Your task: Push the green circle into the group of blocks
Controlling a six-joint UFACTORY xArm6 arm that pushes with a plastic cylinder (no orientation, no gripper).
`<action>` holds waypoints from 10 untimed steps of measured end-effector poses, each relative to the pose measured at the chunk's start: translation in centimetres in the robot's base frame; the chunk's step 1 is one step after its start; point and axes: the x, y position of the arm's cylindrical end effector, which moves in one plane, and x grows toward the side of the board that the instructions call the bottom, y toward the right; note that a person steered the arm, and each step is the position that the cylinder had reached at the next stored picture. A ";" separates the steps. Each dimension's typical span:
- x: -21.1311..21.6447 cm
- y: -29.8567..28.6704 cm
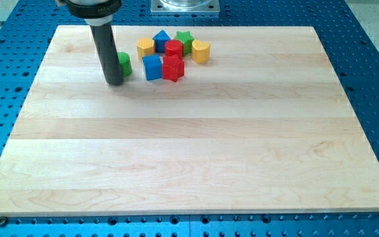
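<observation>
The setting is a robotics laboratory bench. A pale wooden board (pixel 189 131) lies on a blue perforated metal table (pixel 367 66) with a regular grid of mounting holes, visible on every side of the rod. A grey metal mounting plate (pixel 185 6) sits beyond the board, to the tip's right.

Even, bright, diffuse illumination; the pale wooden board (pixel 189 131) reads clean with no hot glare, only a faint sheen on the blue perforated table (pixel 374 79) at 3 o'clock. Shadows are short and soft: a small dark patch hugs my tip (pixel 114 82) at its base, and thin shadows sit under the cluster of blocks (pixel 170 56) near 12 o'clock. Focus is sharp across the board, wood grain legible to 6 o'clock, with mild softness and slight perspective convergence toward the upper edge.
</observation>
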 end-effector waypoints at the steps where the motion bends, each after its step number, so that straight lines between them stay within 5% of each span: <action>1: -0.5 -3.5; 2: -3.1 -3.7; 7: -1.3 3.4; 8: -2.9 -0.3; 10: -3.4 2.0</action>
